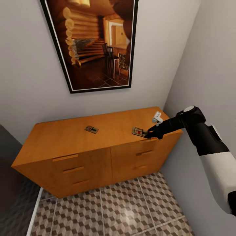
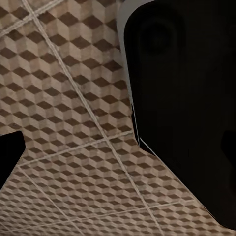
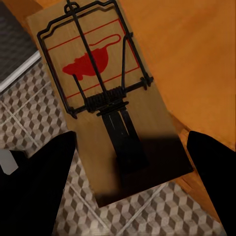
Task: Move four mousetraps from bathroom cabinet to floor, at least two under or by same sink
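Right gripper [image 1: 150, 133] stands with jaws apart astride the near end of one mousetrap [image 3: 105, 105] overhanging the cabinet [image 1: 65, 139] edge, a second mousetrap [image 1: 91, 129] lies well beyond them, none seen on the bathroom floor [image 1: 124, 209]; left gripper state indeterminate.

In the head view the right end effector [image 1: 149, 134] covers the near end of one mousetrap [image 1: 139, 131] at the cabinet's [image 1: 65, 137] front edge, near its right corner; whether its fingers touch the board cannot be told. The second mousetrap [image 1: 91, 129] is too small for detail. The wall picture [image 1: 95, 42] is cut off by the top edge. In the left wrist view a dark body [image 2: 187, 108] hides much of the bathroom floor [image 2: 64, 98].
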You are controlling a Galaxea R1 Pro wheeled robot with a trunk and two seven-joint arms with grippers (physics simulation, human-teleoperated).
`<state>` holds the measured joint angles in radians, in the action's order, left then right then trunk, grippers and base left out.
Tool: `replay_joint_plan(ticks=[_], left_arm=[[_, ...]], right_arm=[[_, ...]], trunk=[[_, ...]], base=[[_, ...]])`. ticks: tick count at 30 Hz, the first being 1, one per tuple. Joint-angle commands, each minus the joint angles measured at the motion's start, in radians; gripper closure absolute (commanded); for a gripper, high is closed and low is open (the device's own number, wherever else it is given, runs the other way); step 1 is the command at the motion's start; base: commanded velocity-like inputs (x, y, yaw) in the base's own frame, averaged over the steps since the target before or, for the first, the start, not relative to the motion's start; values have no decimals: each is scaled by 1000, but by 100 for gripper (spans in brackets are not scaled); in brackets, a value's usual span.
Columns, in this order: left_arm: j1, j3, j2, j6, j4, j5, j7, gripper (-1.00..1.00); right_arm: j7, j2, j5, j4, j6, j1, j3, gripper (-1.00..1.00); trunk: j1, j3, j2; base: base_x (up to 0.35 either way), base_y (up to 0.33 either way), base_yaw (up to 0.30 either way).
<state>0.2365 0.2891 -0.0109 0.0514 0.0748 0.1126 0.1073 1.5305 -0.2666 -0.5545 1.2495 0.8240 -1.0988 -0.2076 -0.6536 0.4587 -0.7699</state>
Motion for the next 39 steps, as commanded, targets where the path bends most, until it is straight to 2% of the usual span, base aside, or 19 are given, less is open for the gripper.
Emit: replay_joint_plan(ticks=[1, 24, 29, 31, 35, 39], left_arm=[[1, 9, 1, 5, 3, 10, 0, -100], [1, 9, 1, 5, 3, 10, 0, -100], [1, 9, 1, 5, 3, 10, 0, -100], [1, 9, 1, 5, 3, 10, 0, -100], [1, 9, 1, 5, 3, 10, 0, -100], [1, 9, 1, 5, 3, 10, 0, -100]], right_arm=[[8, 0, -8, 1, 10, -1, -1, 100], [2, -1, -8, -11, 6, -1, -3, 100], [1, -4, -7, -23, 1, -1, -4, 100], [0, -4, -8, -78, -23, -1, -4, 100], [-20, -2, -8, -212, -126, -1, -5, 100], [-88, 3, -6, -383, -248, -1, -5, 100]], trunk=[[0, 1, -1], [0, 1, -1], [0, 1, -1], [0, 1, -1], [0, 1, -1], [0, 1, -1]], base=[[-332, 1, 0], [-333, 0, 0], [-181, 0, 0], [-48, 0, 0], [-16, 0, 0], [-4, 0, 0]])
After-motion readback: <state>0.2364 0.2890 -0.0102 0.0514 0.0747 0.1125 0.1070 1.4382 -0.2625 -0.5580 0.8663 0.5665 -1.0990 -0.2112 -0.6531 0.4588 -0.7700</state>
